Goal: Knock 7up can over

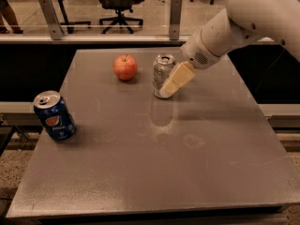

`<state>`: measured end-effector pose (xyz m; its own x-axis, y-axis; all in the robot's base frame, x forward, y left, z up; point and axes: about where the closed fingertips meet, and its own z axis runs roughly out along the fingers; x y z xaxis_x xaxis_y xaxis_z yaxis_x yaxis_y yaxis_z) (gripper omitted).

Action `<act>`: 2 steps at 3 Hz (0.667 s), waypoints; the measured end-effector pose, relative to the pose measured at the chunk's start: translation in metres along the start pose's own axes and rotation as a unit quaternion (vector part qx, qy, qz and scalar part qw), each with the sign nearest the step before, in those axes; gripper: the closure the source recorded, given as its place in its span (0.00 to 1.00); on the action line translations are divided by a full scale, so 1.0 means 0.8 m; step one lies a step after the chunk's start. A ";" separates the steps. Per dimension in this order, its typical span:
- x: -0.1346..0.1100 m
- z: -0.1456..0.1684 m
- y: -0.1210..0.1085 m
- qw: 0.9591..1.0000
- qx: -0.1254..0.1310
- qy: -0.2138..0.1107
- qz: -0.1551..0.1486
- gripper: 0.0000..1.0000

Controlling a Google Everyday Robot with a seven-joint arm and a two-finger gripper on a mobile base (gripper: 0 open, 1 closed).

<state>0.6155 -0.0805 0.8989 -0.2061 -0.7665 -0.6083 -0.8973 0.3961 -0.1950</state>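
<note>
The 7up can (161, 74), silver-white with a pull-tab top, stands upright near the back middle of the grey table (154, 149). My gripper (167, 93), with cream-coloured fingers (177, 78), comes in from the right and points down-left. Its tip is in front of the can's right lower side. The white arm (243, 18) reaches in from the upper right.
A red apple (125, 67) sits just left of the 7up can. A blue Pepsi can (54, 116) stands upright near the table's left edge. A glass rail with posts and office chairs lie behind the table.
</note>
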 end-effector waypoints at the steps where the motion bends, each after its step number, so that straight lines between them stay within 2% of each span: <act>1: -0.003 0.012 -0.006 1.000 -0.007 -0.016 0.009 0.00; 2: -0.007 0.018 -0.009 0.999 -0.013 -0.031 0.016 0.00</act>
<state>0.6289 -0.0720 0.8930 -0.2108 -0.7204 -0.6607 -0.9007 0.4058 -0.1551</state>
